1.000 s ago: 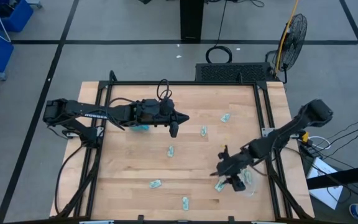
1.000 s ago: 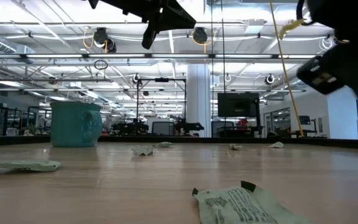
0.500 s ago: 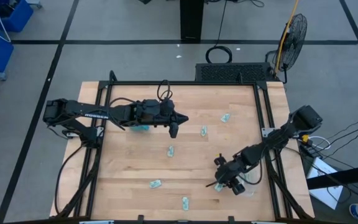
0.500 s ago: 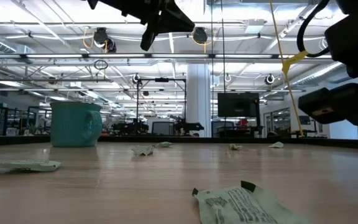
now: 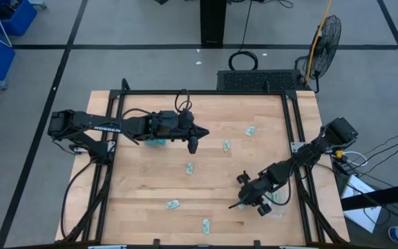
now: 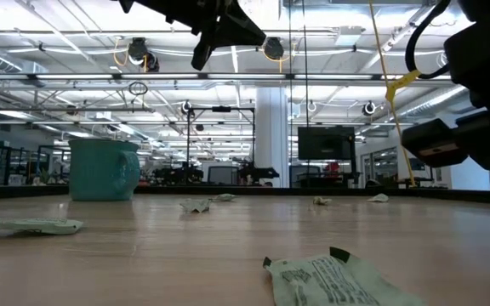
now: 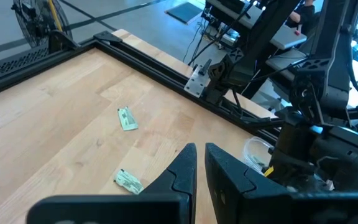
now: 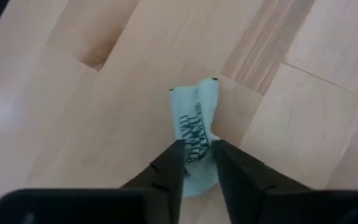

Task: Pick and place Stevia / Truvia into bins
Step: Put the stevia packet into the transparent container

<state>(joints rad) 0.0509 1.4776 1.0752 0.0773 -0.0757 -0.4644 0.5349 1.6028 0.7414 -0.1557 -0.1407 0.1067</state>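
Stevia sachets, small flat pale green and white paper packets, lie scattered over the light wooden table; the right gripper is down at about five o'clock on the table, its dark fingers closing around one sachet that lies flat on the wood; only the right wrist view shows this clearly; from above the arm hides part of that sachet, and the right gripper shows merely as a dark shape.

Just beside it, toward the table's right edge, sits the clear shallow plastic tub with rounded corners, partly covered by the arm; the left wrist view catches it again behind the right arm.

Other sachets lie loose: at one o'clock, near centre and, at seven o'clock and at six o'clock.

The left gripper hangs above the table at about eleven o'clock, its fingers nearly together and holding nothing.

The low view alone shows the teal mug in full; from above the left arm covers most of it; a crumpled sachet fills the low view's foreground.
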